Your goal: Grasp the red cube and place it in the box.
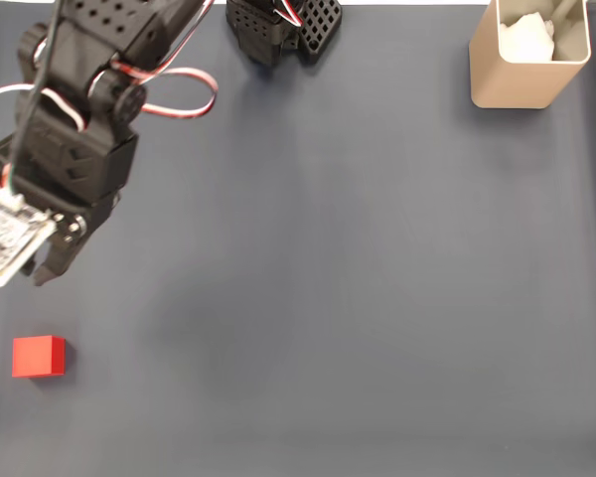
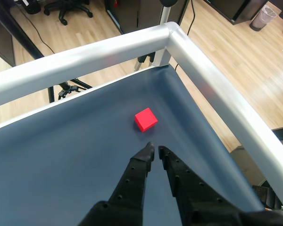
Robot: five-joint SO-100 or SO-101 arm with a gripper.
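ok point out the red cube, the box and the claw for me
red cube (image 1: 38,357), fixed view, on its top face
box (image 1: 512,83), fixed view, on its beige front wall
claw (image 2: 155,151), wrist view, midway between the two black fingertips, which sit nearly closed

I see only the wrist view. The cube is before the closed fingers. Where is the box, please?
Observer: In the fixed view the box stands at the top right corner; the cube lies at the bottom left.
Operator: Is the box empty?
Observer: No, something white lies inside it.
Operator: Is the gripper over the cube?
Observer: Not yet. The gripper is above it in the picture, with bare mat between.
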